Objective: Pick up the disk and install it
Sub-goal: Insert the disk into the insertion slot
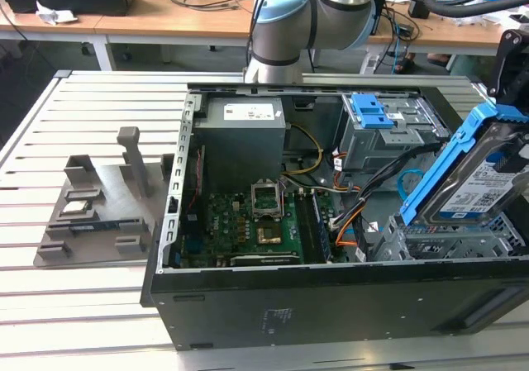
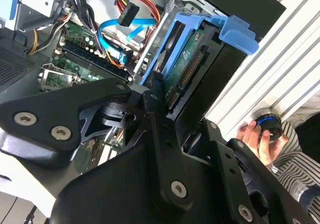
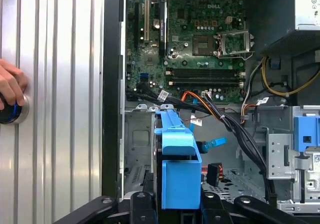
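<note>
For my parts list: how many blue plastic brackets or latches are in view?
2. One frames the disk, held tilted by the gripper at the exterior view's right; one is the latch on the grey drive cage beside it. Others may be hidden.

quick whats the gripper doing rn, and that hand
gripper: shut on the disk, held tilted over the open case
person's hand: resting on a round knob
</note>
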Motion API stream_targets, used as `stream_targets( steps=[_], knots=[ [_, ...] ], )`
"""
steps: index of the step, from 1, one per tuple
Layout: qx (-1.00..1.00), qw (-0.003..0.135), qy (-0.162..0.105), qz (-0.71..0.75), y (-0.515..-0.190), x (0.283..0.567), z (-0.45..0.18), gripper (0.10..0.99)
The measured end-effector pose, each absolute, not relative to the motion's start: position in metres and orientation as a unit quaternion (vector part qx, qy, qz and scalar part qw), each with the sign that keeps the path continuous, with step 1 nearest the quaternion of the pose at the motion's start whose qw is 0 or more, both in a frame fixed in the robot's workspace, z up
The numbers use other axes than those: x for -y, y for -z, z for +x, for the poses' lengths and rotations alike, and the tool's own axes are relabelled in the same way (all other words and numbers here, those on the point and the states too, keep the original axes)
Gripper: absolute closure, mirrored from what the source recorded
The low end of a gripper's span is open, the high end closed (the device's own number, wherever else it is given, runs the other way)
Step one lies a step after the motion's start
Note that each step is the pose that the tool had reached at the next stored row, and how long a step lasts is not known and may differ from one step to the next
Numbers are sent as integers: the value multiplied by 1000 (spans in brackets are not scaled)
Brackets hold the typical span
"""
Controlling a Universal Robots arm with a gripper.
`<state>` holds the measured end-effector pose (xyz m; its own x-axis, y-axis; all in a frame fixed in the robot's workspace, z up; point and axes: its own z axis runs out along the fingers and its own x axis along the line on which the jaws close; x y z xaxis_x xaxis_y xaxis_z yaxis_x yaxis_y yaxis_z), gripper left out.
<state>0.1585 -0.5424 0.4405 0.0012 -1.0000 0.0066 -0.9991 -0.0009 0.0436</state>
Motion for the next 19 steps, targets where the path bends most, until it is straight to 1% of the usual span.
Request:
stream_targets(
  steps=[19],
  knots=[
    [707, 18, 13, 707, -397, 542, 159, 725]
  ],
)
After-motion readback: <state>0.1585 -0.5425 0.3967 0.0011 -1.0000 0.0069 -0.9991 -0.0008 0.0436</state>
